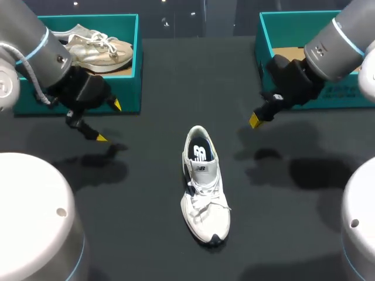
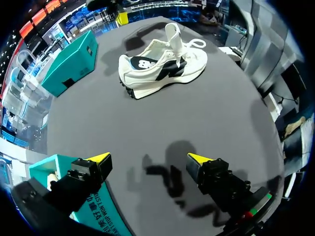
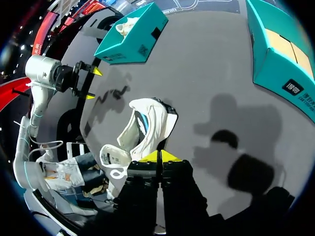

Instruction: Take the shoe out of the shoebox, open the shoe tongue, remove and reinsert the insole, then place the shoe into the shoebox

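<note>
Head view: white lace-up sneaker (image 1: pixel 204 187) upright at lower centre on black table (image 1: pixel 146 234), outside both boxes. Left gripper (image 1: pixel 109 122) mid-left, spread wide, empty. Right gripper (image 1: pixel 256 120) mid-right, tips together, empty. Teal cardboard left shoebox (image 1: pixel 130 88) upper left, right shoebox (image 1: pixel 345 96) upper right. Risk: unpinned sneaker likely skids when the tongue is pulled.

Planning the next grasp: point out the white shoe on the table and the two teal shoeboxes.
white shoe (image 1: pixel 205 204), head view, on its laces.
left shoebox (image 1: pixel 120 26), head view, on its inner back wall.
right shoebox (image 1: pixel 293 29), head view, on its inner back wall.
</note>
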